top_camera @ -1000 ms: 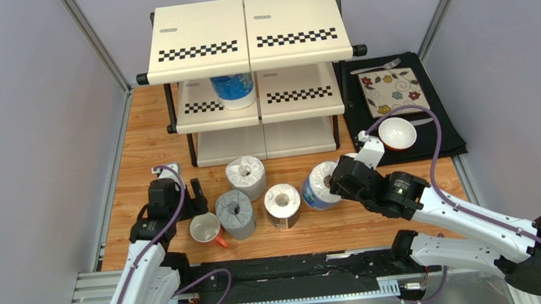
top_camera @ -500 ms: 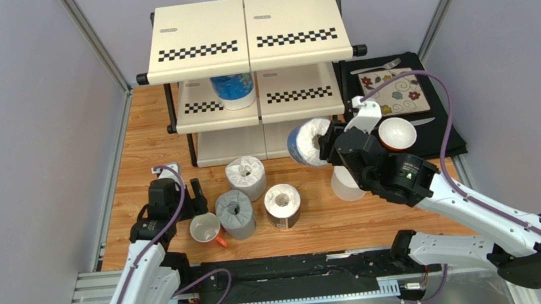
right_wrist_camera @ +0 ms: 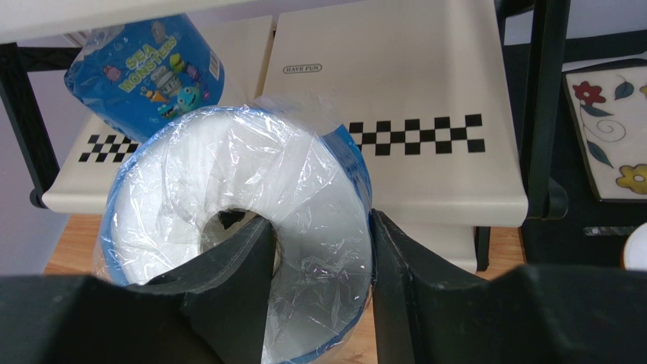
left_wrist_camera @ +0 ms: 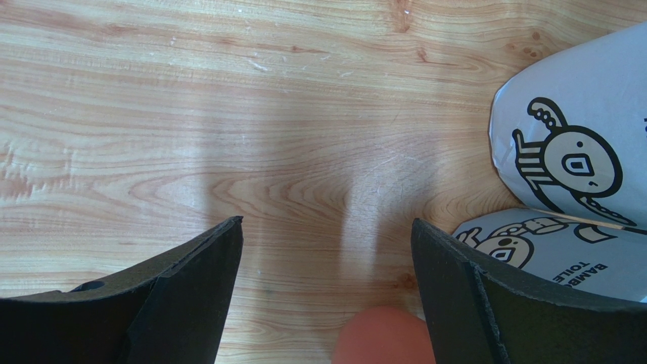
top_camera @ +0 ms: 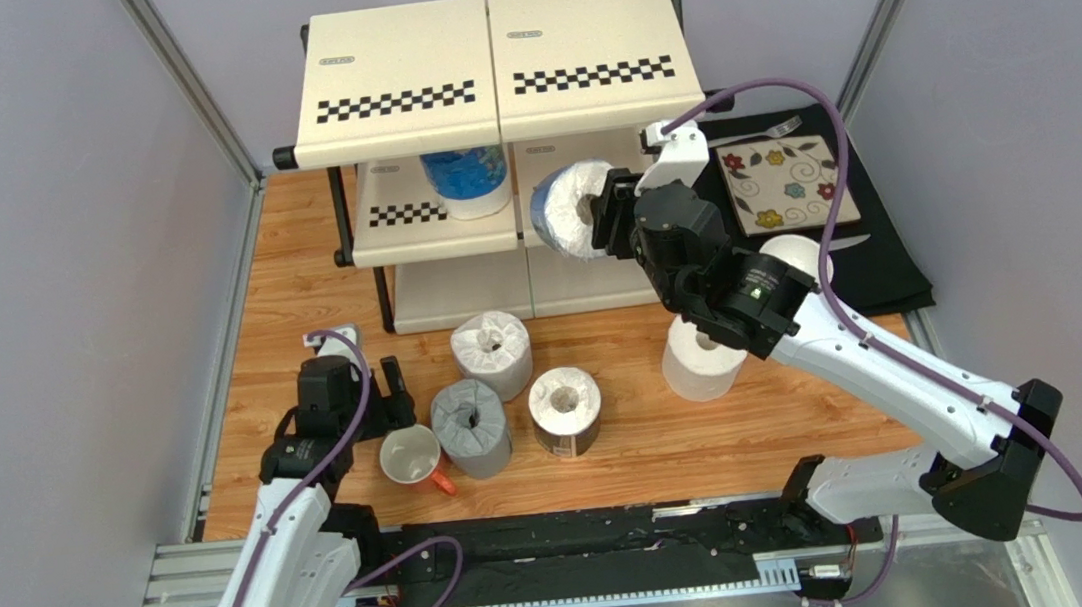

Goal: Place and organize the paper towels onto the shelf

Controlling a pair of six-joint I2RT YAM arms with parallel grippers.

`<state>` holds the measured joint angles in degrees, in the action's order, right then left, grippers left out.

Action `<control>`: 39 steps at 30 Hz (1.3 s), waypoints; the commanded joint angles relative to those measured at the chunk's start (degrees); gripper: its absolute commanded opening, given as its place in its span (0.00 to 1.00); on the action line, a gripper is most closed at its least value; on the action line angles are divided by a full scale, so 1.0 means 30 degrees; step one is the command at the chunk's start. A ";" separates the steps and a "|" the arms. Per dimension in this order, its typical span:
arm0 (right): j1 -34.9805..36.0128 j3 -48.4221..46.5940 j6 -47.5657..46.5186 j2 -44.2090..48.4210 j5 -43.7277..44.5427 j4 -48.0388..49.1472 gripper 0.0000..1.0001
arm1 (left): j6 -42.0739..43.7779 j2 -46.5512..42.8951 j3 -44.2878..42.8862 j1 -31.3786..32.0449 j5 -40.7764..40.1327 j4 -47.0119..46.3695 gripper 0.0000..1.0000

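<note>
Extends the right gripper (top_camera: 602, 216) up and forward, clamped on a blue-rimmed, plastic-wrapped white paper roll (top_camera: 563, 211) tipped sideways before the middle tier of the cream, checker-striped, black-framed shelf (top_camera: 492, 60). Finds a blue printed wrapped roll (top_camera: 466, 179) upright on that tier. Rests the left gripper (top_camera: 397, 382) low over the wooden surface (top_camera: 304, 283), jaws apart.

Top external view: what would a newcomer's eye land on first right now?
The right claw holds a blue-wrapped paper roll tipped on its side, raised before the shelf at its middle tier. A matching blue roll already stands on that tier's left half, while four more rolls wait on the table beside a mug.
</note>
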<state>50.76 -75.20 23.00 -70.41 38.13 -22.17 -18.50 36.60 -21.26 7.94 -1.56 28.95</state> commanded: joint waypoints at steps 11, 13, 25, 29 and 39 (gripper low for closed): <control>-0.0514 -0.2502 -0.2305 -0.2456 0.0179 0.6071 0.25 | 0.0308 0.0105 0.0025 0.0135 -0.0006 -0.0041 0.90; -0.0515 -0.2502 -0.2832 -0.2836 0.0763 0.6540 0.25 | 0.0308 0.0105 0.0025 0.0135 -0.0006 -0.0070 0.90; -0.0573 -0.2444 -0.4299 -0.4243 0.2290 0.8211 0.25 | 0.0337 0.0134 0.0025 0.0164 0.0081 -0.0070 0.90; -0.0632 -0.2414 -0.4211 -0.4566 0.2524 0.8183 0.25 | 0.0337 0.0105 0.0025 0.0164 0.0052 -0.0070 0.90; -0.0925 -0.2238 -0.3948 -0.4655 0.2525 0.7978 0.28 | 0.0337 0.0134 0.0024 0.0164 0.0081 -0.0099 0.90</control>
<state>48.66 -79.64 10.61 -85.10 44.10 -4.40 -18.50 36.88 -21.26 8.16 -1.54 28.73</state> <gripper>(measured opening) 0.469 0.898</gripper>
